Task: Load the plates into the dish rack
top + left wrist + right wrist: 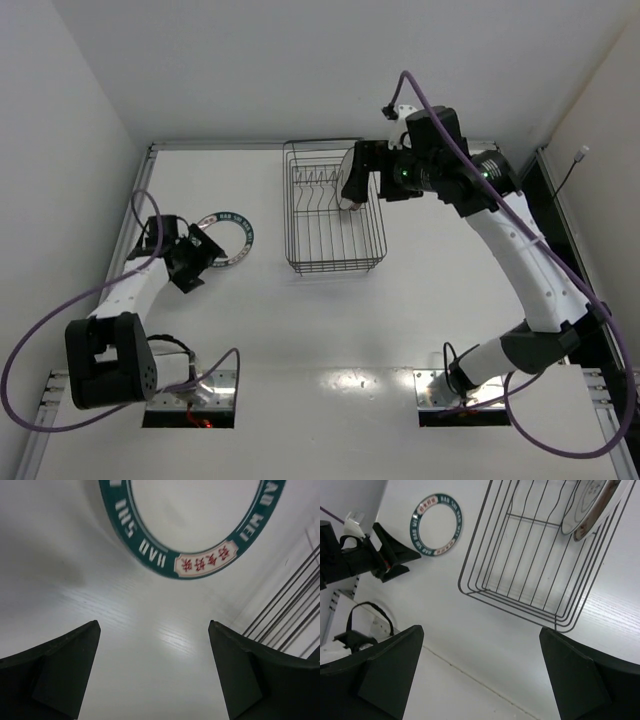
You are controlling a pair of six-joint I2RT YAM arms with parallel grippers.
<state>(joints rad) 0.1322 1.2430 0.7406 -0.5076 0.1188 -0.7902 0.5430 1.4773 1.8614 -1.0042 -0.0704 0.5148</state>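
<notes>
Grasp of the teal-rimmed plate (226, 238), flat on the worktop (420, 300) left of the dish rack (333, 268), looks next — left tool (154, 645) gapes empty just short of its rim; slip one finger low under that edge, pinch, tilt upright; right tool (481, 650), open and empty by the white plate (590, 505) standing in the rack, should keep clear.

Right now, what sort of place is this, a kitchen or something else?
Likely a robot test bench, not a kitchen: a left arm and right arm mounted on a white table, blank white walls, only a wire dish rack, teal-rimmed plate and what stands in the rack as props.
</notes>
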